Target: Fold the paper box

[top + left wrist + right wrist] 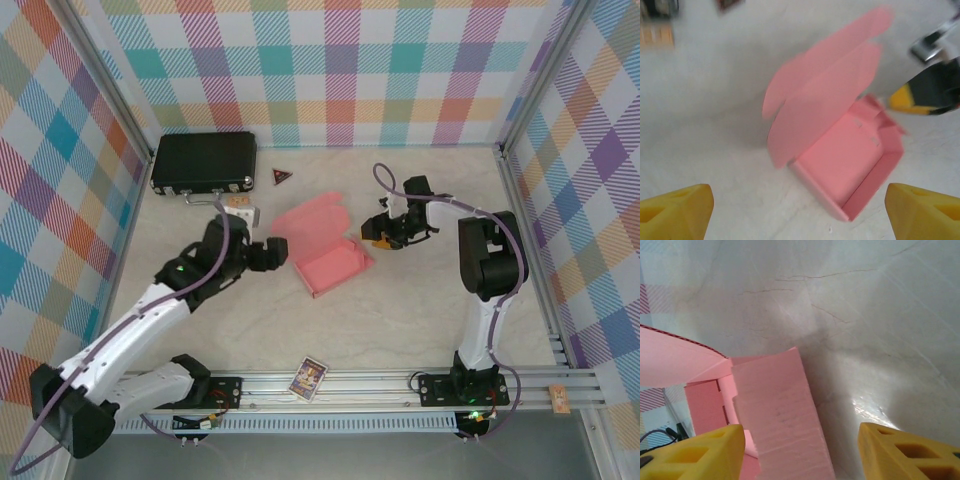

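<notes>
Paper box (335,265): pink card, near the middle of the table (420,320), with its tray walls raised and its lid (308,218) open, leaning away toward the back left. The left gripper (268,253) is just left of the box, its fingers (675,210) spread wide with nothing between them. The right gripper (378,233) is at the tray's right end, fingers apart and just short of an upright side wall (780,415).

Likely hazards:
- The card is light and nothing holds it down, so a push on the lid may slide or tip the whole box rather than hinge it.
- A hard pinch on the wall could crease it or splay it outward.
- The lid may spring open if its flaps miss the tray.
</notes>
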Robot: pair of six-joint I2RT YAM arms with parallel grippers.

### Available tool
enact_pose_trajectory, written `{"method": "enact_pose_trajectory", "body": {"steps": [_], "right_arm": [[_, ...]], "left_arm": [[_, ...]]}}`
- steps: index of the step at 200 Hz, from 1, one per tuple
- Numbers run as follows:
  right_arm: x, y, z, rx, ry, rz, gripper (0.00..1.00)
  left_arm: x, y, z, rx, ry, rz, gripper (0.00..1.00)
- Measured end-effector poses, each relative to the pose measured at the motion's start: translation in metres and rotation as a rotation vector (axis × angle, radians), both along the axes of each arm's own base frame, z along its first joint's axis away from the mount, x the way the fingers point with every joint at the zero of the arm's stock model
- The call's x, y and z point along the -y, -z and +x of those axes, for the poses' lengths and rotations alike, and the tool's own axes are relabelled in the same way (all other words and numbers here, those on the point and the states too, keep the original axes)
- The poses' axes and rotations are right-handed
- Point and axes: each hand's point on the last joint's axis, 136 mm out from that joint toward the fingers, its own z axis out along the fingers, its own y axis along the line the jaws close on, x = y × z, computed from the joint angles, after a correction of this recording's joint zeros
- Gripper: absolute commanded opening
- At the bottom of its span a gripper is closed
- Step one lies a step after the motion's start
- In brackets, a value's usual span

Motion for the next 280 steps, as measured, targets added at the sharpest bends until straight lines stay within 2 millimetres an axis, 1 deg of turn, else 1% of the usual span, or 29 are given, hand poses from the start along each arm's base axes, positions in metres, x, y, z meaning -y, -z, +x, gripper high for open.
{"method": "enact_pose_trajectory", "body": {"steps": [7, 14, 28, 55, 71, 95, 113, 146, 157, 171, 195, 228, 249, 280], "right_arm": [[0.000, 0.001, 0.000, 0.001, 0.001, -0.006, 0.62], [0.000, 0.002, 0.000, 0.000, 0.001, -0.010, 0.62], [-0.002, 0.004, -0.002, -0.005, -0.005, -0.013, 0.61], [-0.010, 0.015, -0.009, -0.034, -0.029, -0.013, 0.60], [-0.013, 0.014, -0.008, -0.033, -0.033, -0.009, 0.58], [-0.017, 0.013, -0.010, -0.041, -0.041, 0.004, 0.57], [-0.019, 0.011, -0.010, -0.040, -0.045, 0.018, 0.57], [-0.023, 0.009, -0.012, -0.044, -0.050, 0.056, 0.58], [-0.025, 0.008, -0.013, -0.050, -0.048, 0.068, 0.58], [-0.027, 0.007, -0.013, -0.053, -0.049, 0.087, 0.58], [-0.031, 0.001, -0.013, -0.055, -0.051, 0.126, 0.58], [-0.035, -0.001, -0.017, -0.068, -0.061, 0.171, 0.58], [-0.034, 0.001, -0.022, -0.082, -0.059, 0.168, 0.58], [-0.031, 0.000, -0.025, -0.074, -0.055, 0.141, 0.54]], "left_arm": [[-0.001, 0.019, -0.002, -0.047, -0.024, -0.006, 0.89], [-0.001, 0.033, -0.004, -0.086, -0.043, -0.015, 0.89], [0.003, 0.051, -0.003, -0.138, -0.069, -0.044, 0.89], [0.020, 0.066, 0.009, -0.169, -0.091, -0.126, 0.89], [0.029, 0.077, 0.015, -0.191, -0.098, -0.159, 0.89], [0.037, 0.097, 0.019, -0.235, -0.108, -0.181, 0.89], [0.041, 0.107, 0.020, -0.255, -0.108, -0.189, 0.88], [0.053, 0.122, 0.024, -0.288, -0.086, -0.215, 0.81], [0.057, 0.128, 0.023, -0.304, -0.076, -0.217, 0.79], [0.061, 0.136, 0.021, -0.323, -0.064, -0.210, 0.75], [0.064, 0.142, 0.019, -0.339, -0.059, -0.196, 0.75], [0.071, 0.139, 0.021, -0.334, -0.044, -0.196, 0.74], [0.074, 0.137, 0.021, -0.328, -0.037, -0.192, 0.75], [0.079, 0.135, 0.020, -0.329, -0.024, -0.177, 0.75]]}}
